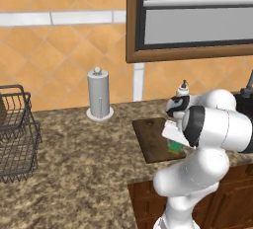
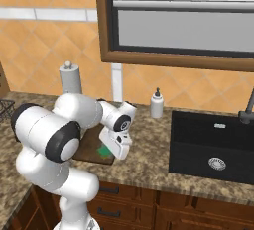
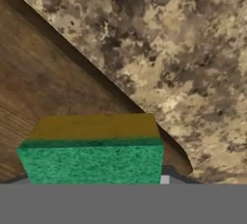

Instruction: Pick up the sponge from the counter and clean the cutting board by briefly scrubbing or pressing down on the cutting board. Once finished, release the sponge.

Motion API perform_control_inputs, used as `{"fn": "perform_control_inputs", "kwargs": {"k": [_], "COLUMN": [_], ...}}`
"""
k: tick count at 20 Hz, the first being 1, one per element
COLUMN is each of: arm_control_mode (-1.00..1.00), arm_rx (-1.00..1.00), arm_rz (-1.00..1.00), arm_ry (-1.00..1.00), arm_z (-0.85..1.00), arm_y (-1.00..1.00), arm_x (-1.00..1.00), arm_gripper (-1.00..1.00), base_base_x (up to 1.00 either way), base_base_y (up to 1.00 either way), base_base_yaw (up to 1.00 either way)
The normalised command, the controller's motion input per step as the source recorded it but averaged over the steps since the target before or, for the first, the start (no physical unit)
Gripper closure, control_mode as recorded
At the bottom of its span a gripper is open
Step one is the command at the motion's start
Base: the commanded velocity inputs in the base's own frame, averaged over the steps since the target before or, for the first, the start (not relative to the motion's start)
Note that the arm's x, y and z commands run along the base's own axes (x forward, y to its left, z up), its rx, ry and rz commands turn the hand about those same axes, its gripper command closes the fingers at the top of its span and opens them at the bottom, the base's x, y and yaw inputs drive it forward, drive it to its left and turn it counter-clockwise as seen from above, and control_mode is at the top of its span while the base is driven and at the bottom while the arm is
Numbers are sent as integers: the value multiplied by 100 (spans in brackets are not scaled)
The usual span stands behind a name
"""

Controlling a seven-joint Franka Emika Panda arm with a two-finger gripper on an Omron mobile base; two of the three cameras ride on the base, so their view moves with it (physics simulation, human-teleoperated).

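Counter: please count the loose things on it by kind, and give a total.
Sponge: 1
Cutting board: 1
Paper towel holder: 1
Soap bottle: 1
Wire basket: 1
Total: 5

From my seat the gripper is low over the cutting board, closed on the sponge near the board's corner. Beyond the board edge I see bare counter — open granite, nothing standing on it there. In the left base view the counter to the left is wide and free until the paper towel holder at the wall and the wire basket at the far left. On the right side the soap bottle stands near the wall, and then the black sink — a drop, with the faucet beside it. Above, the window frame limits the height at the wall.
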Motion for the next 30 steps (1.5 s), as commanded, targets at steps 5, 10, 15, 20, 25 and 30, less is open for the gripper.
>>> {"fn": "perform_control_inputs", "kwargs": {"k": [5,10,15,20,25,30], "arm_control_mode": [-100,-100,-100,-100,-100,-100], "arm_rx": [0,0,0,-7,-3,0], "arm_rz": [0,-1,-3,-6,-6,-6], "arm_ry": [10,5,0,0,1,14], "arm_z": [-38,-18,5,42,-5,35], "arm_y": [13,16,74,63,37,0], "arm_x": [-83,-57,-1,12,52,98], "arm_gripper": [100,100,100,100,100,100], "base_base_x": [0,0,0,0,0,0], "base_base_y": [0,0,0,0,0,0], "base_base_yaw": [0,0,0,0,0,0]}}
